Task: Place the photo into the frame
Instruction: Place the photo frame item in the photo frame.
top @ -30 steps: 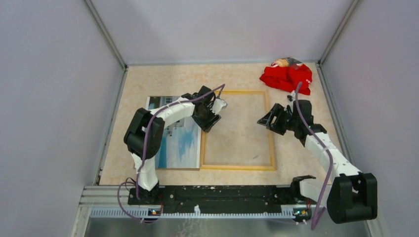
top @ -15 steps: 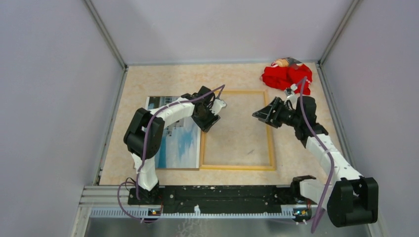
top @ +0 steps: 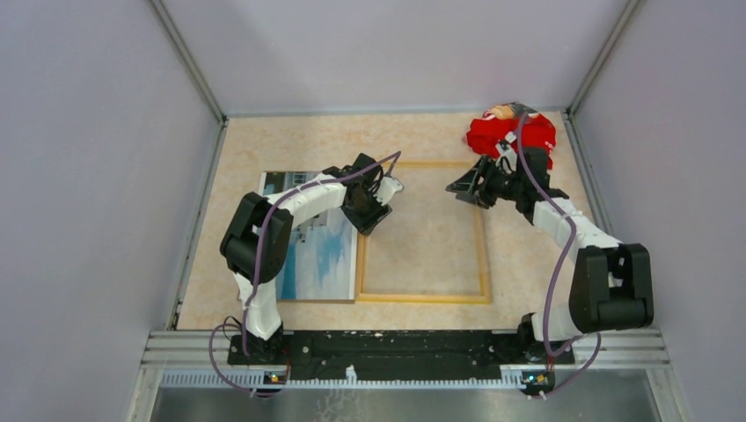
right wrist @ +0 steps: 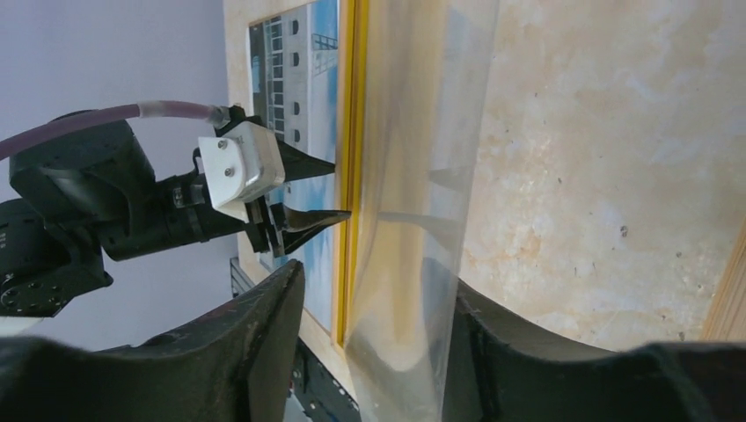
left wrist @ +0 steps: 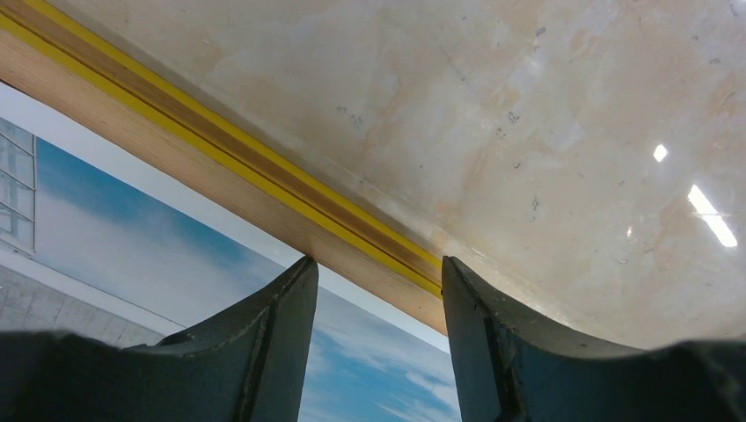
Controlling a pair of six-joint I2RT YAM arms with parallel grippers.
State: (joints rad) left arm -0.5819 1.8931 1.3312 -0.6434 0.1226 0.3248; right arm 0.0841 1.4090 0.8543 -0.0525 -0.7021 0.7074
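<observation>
The frame lies flat on the table, yellow with pale wood showing. The photo, building and blue sky face up, lies beside its left rail, partly under my left arm. My left gripper is open and straddles the frame's left rail, one finger over the photo. My right gripper is open near the frame's far right corner. In the right wrist view a clear, curling sheet stands between the right gripper's fingers, close to the right one. The left gripper shows there too.
A crumpled red cloth lies in the far right corner. Grey walls enclose the table on three sides. The black arm-base rail runs along the near edge.
My right gripper has moved away from me and slightly left, from the frame's right rail toward its far right corner. The left arm, frame and photo have not moved.
</observation>
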